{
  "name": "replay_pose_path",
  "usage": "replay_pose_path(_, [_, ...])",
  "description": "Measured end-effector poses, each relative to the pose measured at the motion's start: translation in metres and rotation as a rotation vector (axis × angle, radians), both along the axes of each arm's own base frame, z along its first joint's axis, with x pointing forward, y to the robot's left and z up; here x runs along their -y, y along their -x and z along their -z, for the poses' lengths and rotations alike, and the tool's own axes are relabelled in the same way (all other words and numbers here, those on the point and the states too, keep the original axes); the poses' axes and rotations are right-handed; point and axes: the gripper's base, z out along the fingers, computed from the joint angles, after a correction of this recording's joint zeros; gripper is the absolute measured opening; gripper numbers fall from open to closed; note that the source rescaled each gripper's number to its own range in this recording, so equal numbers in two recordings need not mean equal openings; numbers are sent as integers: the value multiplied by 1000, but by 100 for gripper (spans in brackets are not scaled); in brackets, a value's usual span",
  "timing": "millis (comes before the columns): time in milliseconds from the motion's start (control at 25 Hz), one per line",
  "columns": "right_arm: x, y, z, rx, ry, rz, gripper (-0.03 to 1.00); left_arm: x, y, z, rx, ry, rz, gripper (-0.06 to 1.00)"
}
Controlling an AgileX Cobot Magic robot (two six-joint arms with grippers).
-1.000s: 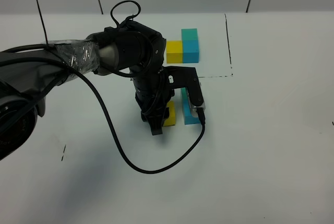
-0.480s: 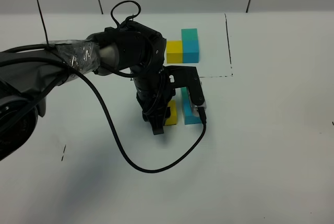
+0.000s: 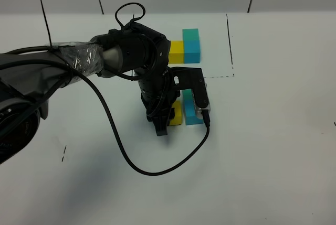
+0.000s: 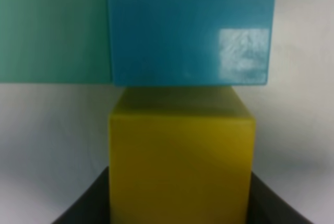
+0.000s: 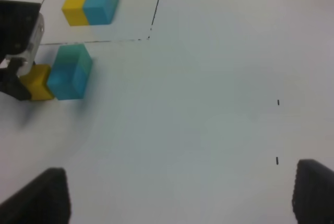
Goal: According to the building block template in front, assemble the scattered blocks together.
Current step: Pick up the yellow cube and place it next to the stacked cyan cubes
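White tabletop point(image 3: 273, 146): left jaws clenched on yellow cube point(image 4: 180, 166) (hidden overhead), right jaws released.

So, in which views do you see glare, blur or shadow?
Left wrist view: all soft and out of focus, with a white glare patch on the blue cube. Right wrist view: mildly blurred, a faint shadow near the yellow cube. Exterior high view: sharp, with the left arm's soft shadow on the table.

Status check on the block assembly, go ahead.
Left gripper shut on yellow block, which touches blue block. Right gripper open, idle. Template untouched.
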Motion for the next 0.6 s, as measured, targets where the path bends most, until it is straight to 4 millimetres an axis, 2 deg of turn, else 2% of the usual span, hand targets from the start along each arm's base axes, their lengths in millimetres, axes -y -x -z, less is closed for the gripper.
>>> replay_pose_path(600, [0,0,0,0,0,0,73,1,-1,0,8,14,-5,0])
